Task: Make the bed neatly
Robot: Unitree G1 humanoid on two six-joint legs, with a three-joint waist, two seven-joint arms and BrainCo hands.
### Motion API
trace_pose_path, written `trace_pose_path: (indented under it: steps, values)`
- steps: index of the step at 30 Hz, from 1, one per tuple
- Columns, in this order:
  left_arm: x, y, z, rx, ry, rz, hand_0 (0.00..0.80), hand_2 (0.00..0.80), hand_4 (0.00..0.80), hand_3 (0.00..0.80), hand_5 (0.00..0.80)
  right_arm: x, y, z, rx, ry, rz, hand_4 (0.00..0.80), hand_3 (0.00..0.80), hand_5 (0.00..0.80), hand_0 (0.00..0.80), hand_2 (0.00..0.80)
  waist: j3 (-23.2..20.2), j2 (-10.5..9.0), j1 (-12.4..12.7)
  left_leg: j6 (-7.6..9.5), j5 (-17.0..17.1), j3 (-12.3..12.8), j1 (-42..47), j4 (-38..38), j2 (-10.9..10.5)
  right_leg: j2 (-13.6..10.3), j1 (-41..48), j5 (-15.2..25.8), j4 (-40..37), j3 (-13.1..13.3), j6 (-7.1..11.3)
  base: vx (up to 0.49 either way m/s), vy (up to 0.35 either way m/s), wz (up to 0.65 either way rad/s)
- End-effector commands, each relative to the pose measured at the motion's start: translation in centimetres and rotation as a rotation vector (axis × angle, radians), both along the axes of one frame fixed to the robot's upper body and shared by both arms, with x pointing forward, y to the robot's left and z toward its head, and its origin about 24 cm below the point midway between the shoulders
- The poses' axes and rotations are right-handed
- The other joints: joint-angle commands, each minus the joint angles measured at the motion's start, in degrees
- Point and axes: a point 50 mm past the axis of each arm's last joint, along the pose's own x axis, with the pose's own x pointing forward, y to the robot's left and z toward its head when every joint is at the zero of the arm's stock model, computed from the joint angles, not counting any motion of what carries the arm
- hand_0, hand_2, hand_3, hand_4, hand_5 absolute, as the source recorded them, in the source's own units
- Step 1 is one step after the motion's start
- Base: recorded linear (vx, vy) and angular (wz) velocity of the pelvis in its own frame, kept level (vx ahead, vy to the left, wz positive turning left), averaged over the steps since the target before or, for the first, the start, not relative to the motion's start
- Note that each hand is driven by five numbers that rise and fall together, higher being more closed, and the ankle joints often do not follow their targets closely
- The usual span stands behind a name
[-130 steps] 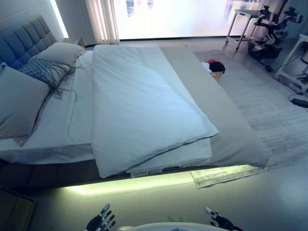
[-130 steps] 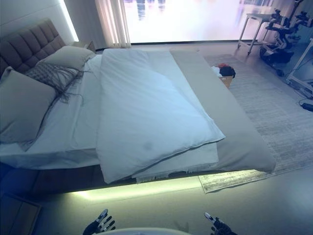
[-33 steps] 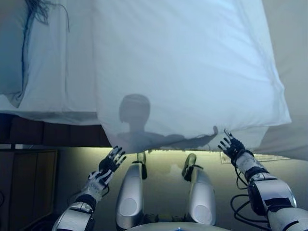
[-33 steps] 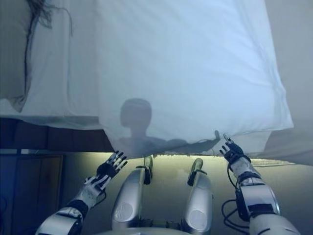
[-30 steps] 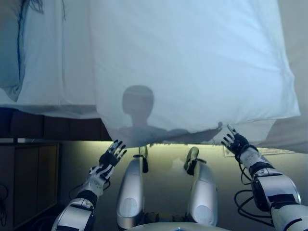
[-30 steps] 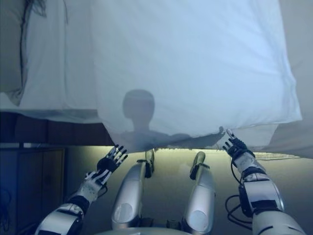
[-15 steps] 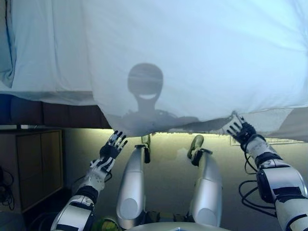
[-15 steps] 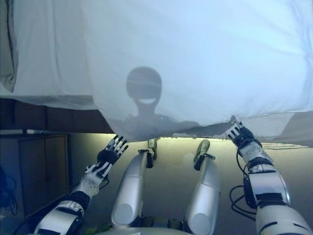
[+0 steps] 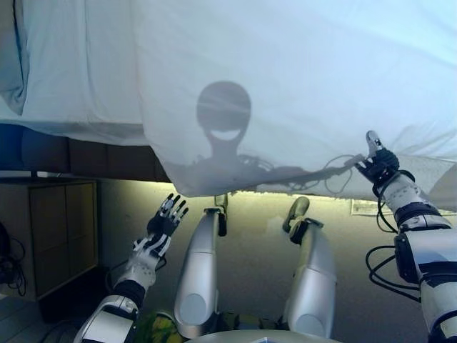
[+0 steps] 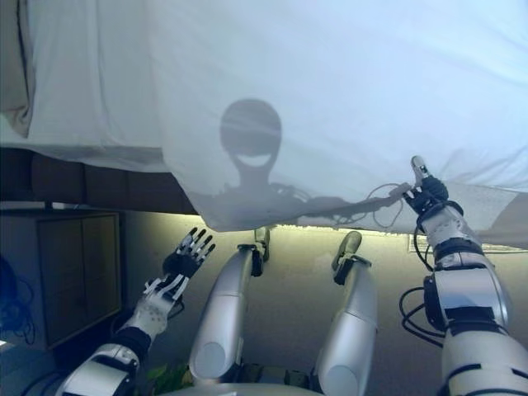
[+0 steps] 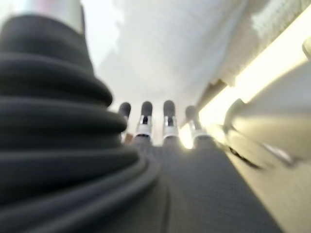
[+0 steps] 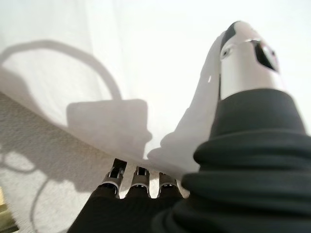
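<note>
**Robot hands at the hanging edge of a white duvet**

A bed (image 9: pixel 86 153) fills the upper part of the head views, seen from its side. A white duvet (image 9: pixel 300 86) covers most of it and hangs over the near side, its lower edge draping down past the dark bed frame. To the robot's left of the duvet lies a white sheet (image 9: pixel 78 64), with part of a grey pillow (image 10: pixel 10 82) at the far left edge. A strip of warm light glows beneath the bed along the floor (image 9: pixel 250 221). A wooden cabinet (image 9: pixel 50 232) stands by the bed on the robot's left.

The right hand (image 9: pixel 378 163) reaches up to the duvet's lower edge. Its thumb lies on top of the fabric while its fingers (image 12: pixel 138 178) go beneath the edge, but the hand is still open and the hem is not yet pinched between them.

The left hand (image 9: pixel 166 218) hovers below the duvet's hanging corner, close to it but apart. Its fingers (image 11: pixel 169 119) are straight and slightly spread, holding nothing.
</note>
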Motion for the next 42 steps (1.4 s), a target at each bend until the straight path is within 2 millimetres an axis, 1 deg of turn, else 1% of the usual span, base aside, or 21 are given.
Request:
trace_pose_path:
  steps: [1, 3, 4, 5, 6, 7, 9, 14, 17, 19, 20, 24, 28, 31, 34, 38, 42]
  values:
    - [-2.1, 1.0, -0.8, -0.017, -0.010, 0.037, 0.000, 0.000, 0.000, 0.000, 0.000, 1.5, -1.3, 9.5, -0.175, -0.299, 0.040, 0.000, 0.000, 0.000, 0.000, 0.000, 0.00, 2.12, 0.78, -1.08, -0.83, -1.72, 1.28, -1.48, 1.24, -1.87, 0.53, 0.49, 1.34, 1.26, 3.47, 0.001, 0.043, 0.02]
    - [-2.5, 1.1, -1.1, -0.016, -0.002, 0.032, 0.000, 0.000, 0.000, 0.000, 0.000, 1.6, -1.3, 10.0, -0.201, -0.307, 0.049, 0.000, 0.000, 0.000, 0.000, 0.000, 0.00, 2.05, 0.85, -1.12, -0.63, -1.67, 1.50, -1.60, 1.28, -1.75, 0.73, 0.59, 1.21, 1.27, 3.34, 0.001, 0.038, 0.00]
    - [-2.7, 1.2, -1.2, -0.017, 0.005, 0.028, 0.000, 0.000, 0.000, 0.000, 0.000, 1.7, -1.2, 10.1, -0.230, -0.294, 0.053, 0.154, 0.154, 0.154, 0.154, 0.154, 0.00, 1.96, 0.81, -1.16, -0.48, -1.53, 1.94, -1.78, 1.34, -1.60, 1.16, 0.70, 0.97, 1.30, 3.32, 0.016, 0.044, -0.02]
    - [-2.8, 1.3, -1.3, -0.019, 0.009, 0.028, 0.000, 0.000, 0.000, 0.000, 0.000, 1.7, -1.2, 9.8, -0.260, -0.270, 0.059, 0.395, 0.395, 0.395, 0.395, 0.395, 0.00, 1.84, 0.71, -1.17, -0.41, -1.40, 2.59, -2.00, 1.43, -1.48, 1.78, 0.81, 0.62, 1.24, 3.29, 0.024, 0.062, -0.02]
    - [-2.9, 1.4, -1.4, -0.020, 0.011, 0.024, 0.000, 0.000, 0.000, 0.000, 0.000, 1.6, -1.2, 9.5, -0.284, -0.244, 0.066, 0.787, 0.787, 0.787, 0.787, 0.787, 0.00, 1.71, 0.62, -1.15, -0.36, -1.25, 3.29, -2.25, 1.50, -1.37, 2.45, 0.91, 0.17, 1.22, 3.26, 0.030, 0.060, -0.02]
    - [-3.0, 1.4, -1.4, -0.022, 0.011, 0.019, 0.000, 0.000, 0.000, 0.000, 0.000, 1.5, -1.2, 9.1, -0.298, -0.218, 0.070, 0.800, 0.800, 0.800, 0.800, 0.800, -0.01, 1.53, 0.52, -1.13, -0.24, -1.10, 4.12, -2.65, 1.60, -1.26, 3.32, 1.06, -0.48, 1.16, 3.28, 0.026, 0.058, -0.03]
    - [-3.0, 1.4, -1.4, -0.024, 0.008, 0.012, 0.000, 0.000, 0.000, 0.000, 0.000, 1.3, -1.5, 8.3, -0.299, -0.169, 0.067, 0.800, 0.800, 0.800, 0.800, 0.800, 0.00, 1.28, 0.39, -1.08, -0.07, -0.79, 5.61, -3.25, 1.86, -1.18, 4.93, 1.34, -1.52, 0.99, 3.29, 0.025, 0.053, -0.06]
    - [-2.8, 1.4, -1.2, -0.010, 0.006, -0.013, 0.000, 0.000, 0.000, 0.000, 0.000, 0.4, -2.2, 5.5, -0.277, -0.053, 0.048, 0.800, 0.800, 0.800, 0.800, 0.800, -0.02, 0.47, 0.26, -0.96, -0.05, -0.48, 9.81, -4.43, 2.36, -1.25, 9.59, 2.15, -4.17, 0.28, 3.62, 0.028, 0.024, -0.08]
    - [-2.7, 1.6, -1.3, 0.001, 0.016, -0.014, 0.000, 0.000, 0.000, 0.000, 0.000, 0.1, -2.1, 4.0, -0.262, -0.013, 0.065, 0.800, 0.800, 0.800, 0.800, 0.800, -0.67, -0.23, 0.21, -1.10, 0.20, -0.02, 12.68, -5.73, 2.71, -1.19, 12.81, 2.73, -6.47, -0.38, 3.97, 0.044, 0.015, -0.06]
    - [-2.6, 1.6, -1.2, 0.005, 0.020, -0.014, 0.000, 0.000, 0.000, 0.000, 0.000, -0.1, -2.0, 3.4, -0.253, 0.003, 0.075, 0.800, 0.800, 0.800, 0.800, 0.800, -1.14, -0.60, 0.16, -1.21, 0.38, 0.26, 14.27, -6.54, 2.87, -1.19, 14.52, 3.11, -7.77, -0.58, 4.22, 0.012, 0.025, -0.08]
    - [-2.5, 1.6, -1.2, 0.006, 0.020, -0.013, 0.000, 0.000, 0.000, 0.000, 0.000, -0.2, -1.9, 3.1, -0.255, 0.011, 0.081, 0.800, 0.800, 0.800, 0.800, 0.800, -1.36, -0.91, 0.06, -0.89, 1.98, 0.74, 14.55, -7.37, 2.86, -1.29, 15.01, 4.78, -9.20, -1.03, 3.74, -0.027, 0.031, -0.06]
    - [-2.5, 1.9, -1.2, 0.016, 0.031, -0.005, 0.000, 0.000, 0.000, 0.000, 0.000, -0.5, -1.6, 1.7, -0.270, 0.048, 0.111, 0.800, 0.800, 0.800, 0.800, 0.800, -2.55, -1.95, 0.05, -1.20, 2.34, 1.47, 18.03, -9.35, 3.06, -0.97, 18.88, 5.67, -12.54, -1.50, 4.23, 0.030, 0.017, -0.02]
    - [-2.3, 2.5, -0.9, 0.021, 0.021, 0.001, 0.000, 0.000, 0.000, 0.000, 0.000, -0.7, -1.0, 0.5, -0.245, 0.070, 0.144, 0.800, 0.800, 0.800, 0.800, 0.800, -3.74, -3.03, -0.01, -1.72, 2.94, 2.22, 22.13, -11.93, 3.56, -0.29, 23.58, 6.66, -16.69, -1.93, 4.68, 0.069, 0.001, -0.05]
    - [-1.8, 2.9, -0.2, 0.045, -0.005, -0.023, 0.000, 0.000, 0.000, 0.000, 0.000, -0.9, -0.6, -0.7, -0.234, 0.097, 0.164, 0.800, 0.800, 0.800, 0.800, 0.800, -5.24, -3.70, -0.14, -2.12, 3.79, 2.92, 25.81, -14.98, 3.98, 0.57, 27.78, 7.55, -20.72, -2.31, 4.94, 0.116, -0.008, -0.06]
    - [-0.8, 2.8, 0.8, 0.037, -0.036, -0.083, 0.000, 0.000, 0.000, 0.000, 0.000, -1.0, 0.0, -1.5, -0.218, 0.107, 0.184, 0.800, 0.800, 0.800, 0.800, 0.800, -6.99, -4.25, -0.44, -2.50, 4.92, 3.79, 29.58, -18.67, 4.30, 1.23, 31.85, 8.56, -24.85, -2.55, 5.28, 0.128, -0.005, -0.07]
    - [0.1, 1.8, 1.5, 0.046, -0.056, -0.215, 0.000, 0.000, 0.000, 0.000, 0.000, -1.1, 0.8, -2.7, -0.209, 0.131, 0.207, 0.800, 0.800, 0.800, 0.800, 0.800, -9.70, -4.66, -0.97, -2.80, 6.69, 4.79, 34.49, -24.41, 4.33, 2.31, 36.93, 10.01, -30.31, -2.73, 5.88, 0.130, -0.003, -0.06]
    - [1.2, 0.9, 2.4, 0.081, -0.065, -0.376, 0.000, 0.000, 0.000, 0.000, 0.000, -1.0, 1.2, -2.7, -0.211, 0.141, 0.229, 0.800, 0.800, 0.800, 0.800, 0.800, -11.66, -4.93, -1.49, -3.11, 8.20, 5.51, 37.94, -29.11, 4.37, 2.97, 40.16, 10.95, -33.80, -3.00, 6.43, 0.106, -0.002, 0.00]
